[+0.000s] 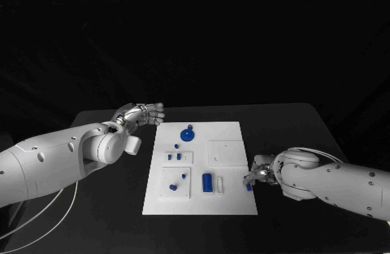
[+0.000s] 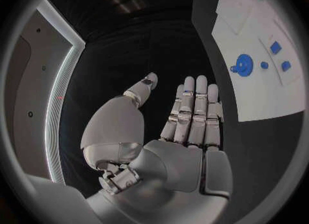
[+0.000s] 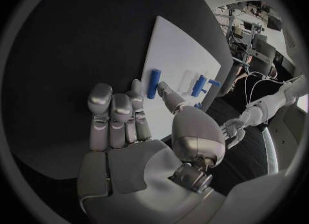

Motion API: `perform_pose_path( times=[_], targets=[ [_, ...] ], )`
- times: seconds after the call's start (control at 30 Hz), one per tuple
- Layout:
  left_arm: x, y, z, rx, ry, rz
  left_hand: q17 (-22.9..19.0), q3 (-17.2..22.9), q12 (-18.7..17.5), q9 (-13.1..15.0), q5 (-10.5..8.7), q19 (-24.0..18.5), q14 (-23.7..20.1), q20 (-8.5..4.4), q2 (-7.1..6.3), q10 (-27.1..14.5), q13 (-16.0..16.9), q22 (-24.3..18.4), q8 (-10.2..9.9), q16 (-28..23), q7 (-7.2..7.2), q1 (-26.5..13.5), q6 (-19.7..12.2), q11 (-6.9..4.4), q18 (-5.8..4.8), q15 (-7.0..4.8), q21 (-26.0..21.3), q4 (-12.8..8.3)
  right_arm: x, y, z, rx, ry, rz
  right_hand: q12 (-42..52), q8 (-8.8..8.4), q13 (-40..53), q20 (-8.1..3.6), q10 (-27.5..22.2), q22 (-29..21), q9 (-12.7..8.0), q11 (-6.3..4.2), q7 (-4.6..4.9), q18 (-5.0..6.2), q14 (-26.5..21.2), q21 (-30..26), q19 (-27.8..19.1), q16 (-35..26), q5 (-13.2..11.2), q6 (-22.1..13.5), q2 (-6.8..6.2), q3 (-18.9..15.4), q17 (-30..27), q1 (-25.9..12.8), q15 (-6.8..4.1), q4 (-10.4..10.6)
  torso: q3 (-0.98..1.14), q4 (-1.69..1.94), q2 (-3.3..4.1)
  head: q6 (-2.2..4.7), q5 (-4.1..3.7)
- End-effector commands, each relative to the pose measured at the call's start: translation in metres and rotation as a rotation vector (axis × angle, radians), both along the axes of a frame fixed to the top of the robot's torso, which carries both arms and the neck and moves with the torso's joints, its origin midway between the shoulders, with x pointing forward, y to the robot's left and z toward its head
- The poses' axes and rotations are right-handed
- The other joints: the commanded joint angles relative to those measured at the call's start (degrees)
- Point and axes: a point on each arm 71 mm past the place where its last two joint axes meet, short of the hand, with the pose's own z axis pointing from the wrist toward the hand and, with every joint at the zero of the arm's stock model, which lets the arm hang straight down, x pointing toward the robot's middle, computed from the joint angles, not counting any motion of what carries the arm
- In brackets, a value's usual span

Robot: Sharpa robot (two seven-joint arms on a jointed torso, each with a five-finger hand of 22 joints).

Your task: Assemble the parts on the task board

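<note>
The white task board (image 1: pixel 231 200) lies in the middle of the black table. On it are a round blue part (image 1: pixel 189 134) at the far end, several small blue parts (image 1: pixel 174 157) on the left half, and a blue cylinder (image 1: pixel 207 182) near the middle. My right hand (image 1: pixel 260 174) hovers near the board's right edge, its thumb and a finger on either side of a short blue part (image 1: pixel 248 185) (image 3: pixel 154 83). Whether they press on it is unclear. My left hand (image 1: pixel 143 115) (image 2: pixel 192 115) hovers off the board's far left corner, fingers straight, holding nothing.
White raised plates on the board (image 1: pixel 226 151) carry the slots. Bare black table (image 1: pixel 114 209) runs round the board on all sides. A white cable (image 1: pixel 49 214) hangs under my left arm.
</note>
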Motion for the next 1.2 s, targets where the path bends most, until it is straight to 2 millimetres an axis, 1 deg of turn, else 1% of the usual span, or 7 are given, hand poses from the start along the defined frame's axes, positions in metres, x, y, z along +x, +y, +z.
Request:
perform_pose_path(
  times=[0.03,0.17,0.27,0.37,0.63,0.87,1.2],
  targets=[
    [0.0,-0.002,0.001,-0.012,-0.001,-0.015,0.1,0.1,-0.1,-0.1,-0.2,-0.2,0.2,0.27,-0.08,-0.4,-0.1,0.1,0.4,-0.4,-0.09,-0.2,-0.4,-0.1,1.1,0.15,-0.3,0.3,-0.005,0.003,-0.007,-0.009,0.022,0.021,-0.3,-0.31,0.0,-0.19,0.3,0.7,-0.2,-0.24,0.12,4.99,0.1,-0.3,-0.2,-0.3,-0.3,0.2,0.33,1.7,0.0,2.1,-0.34,0.0,-0.01,-0.03,-0.01,-0.05,0.01],
    [0.0,-0.002,0.001,-0.011,0.0,-0.016,0.1,0.1,-0.1,-0.1,-0.2,-0.2,0.2,0.27,-0.08,-0.4,-0.1,0.1,0.4,-0.4,-0.09,-0.2,-0.4,-0.1,1.11,0.15,-0.3,0.3,-0.005,0.003,-0.007,-0.012,0.026,0.024,-0.3,-0.32,0.1,-0.02,0.4,0.8,-0.2,-0.24,0.11,4.98,0.2,-0.2,-0.2,-0.3,-0.3,0.4,0.78,4.7,0.0,5.5,-0.32,-0.1,0.0,-0.03,-0.01,-0.15,-0.03],
    [0.0,-0.002,0.001,-0.01,0.001,-0.015,0.1,0.1,-0.1,-0.1,-0.2,-0.2,0.2,0.27,-0.08,-0.4,-0.1,0.1,0.4,-0.4,-0.09,-0.2,-0.5,-0.1,1.11,0.15,-0.3,0.3,-0.005,0.003,-0.007,-0.012,0.027,0.024,-0.3,-0.35,0.1,0.28,0.5,0.8,-0.2,-0.17,0.17,4.97,0.2,-0.1,-0.2,-0.4,-0.3,0.6,0.64,7.6,0.0,7.8,-0.23,0.0,0.01,-0.03,0.01,-0.18,0.0],
    [0.0,-0.002,0.001,-0.01,0.001,-0.015,0.1,0.2,-0.1,-0.1,-0.2,-0.2,0.2,0.26,-0.07,-0.4,-0.1,0.1,0.4,-0.4,-0.08,-0.2,-0.5,-0.1,1.11,0.14,-0.3,0.3,-0.005,0.002,-0.007,-0.011,0.024,0.022,-0.3,-0.41,0.0,0.69,0.6,0.9,-0.3,-0.09,0.26,4.98,0.3,0.0,-0.2,-0.4,-0.2,0.7,0.81,9.3,0.0,8.6,-0.1,0.0,0.0,-0.06,-0.01,-0.12,-0.04],
    [0.0,-0.002,0.001,-0.009,0.001,-0.014,0.2,0.2,-0.1,-0.1,-0.2,-0.3,0.2,0.27,-0.07,-0.5,-0.1,0.1,0.4,-0.5,-0.06,-0.1,-0.5,-0.08,1.11,0.15,-0.3,0.4,-0.004,-0.002,-0.007,0.026,0.029,-0.019,-0.4,-0.29,0.0,1.23,1.0,0.9,-0.3,-0.15,0.16,4.99,0.4,0.1,-0.2,-0.5,-0.2,1.4,1.81,11.1,-0.1,8.3,-0.09,0.3,0.02,-0.04,-0.02,-0.1,-0.05],
    [0.0,-0.002,0.001,-0.009,0.0,-0.014,0.2,0.2,-0.1,-0.1,-0.2,-0.3,0.2,0.28,-0.06,-0.5,-0.1,0.1,0.4,-0.5,-0.05,-0.2,-0.5,-0.07,1.11,0.16,-0.4,0.4,-0.007,-0.012,-0.005,0.037,0.026,-0.047,-0.4,-0.25,-0.1,1.5,1.4,0.9,-0.4,-0.23,0.08,4.99,0.5,0.3,0.0,-0.4,-0.3,1.8,1.17,11.1,-0.1,6.1,-0.17,1.1,0.0,-0.06,-0.03,0.05,-0.03],
    [0.0,-0.003,0.001,-0.009,0.0,-0.015,0.3,0.2,-0.1,-0.1,-0.2,-0.3,0.2,0.28,-0.06,-0.5,-0.1,0.2,0.4,-0.6,-0.04,-0.2,-0.5,-0.07,1.1,0.17,-0.4,0.4,0.005,-0.016,0.024,0.072,-0.028,-0.066,-0.5,-0.24,-0.2,1.45,1.5,0.8,-0.4,-0.32,-0.02,4.99,0.5,0.3,0.1,-0.4,-0.3,2.0,0.91,11.0,0.0,4.7,-0.26,1.7,0.0,-0.08,-0.02,0.49,-0.12]
  ],
)
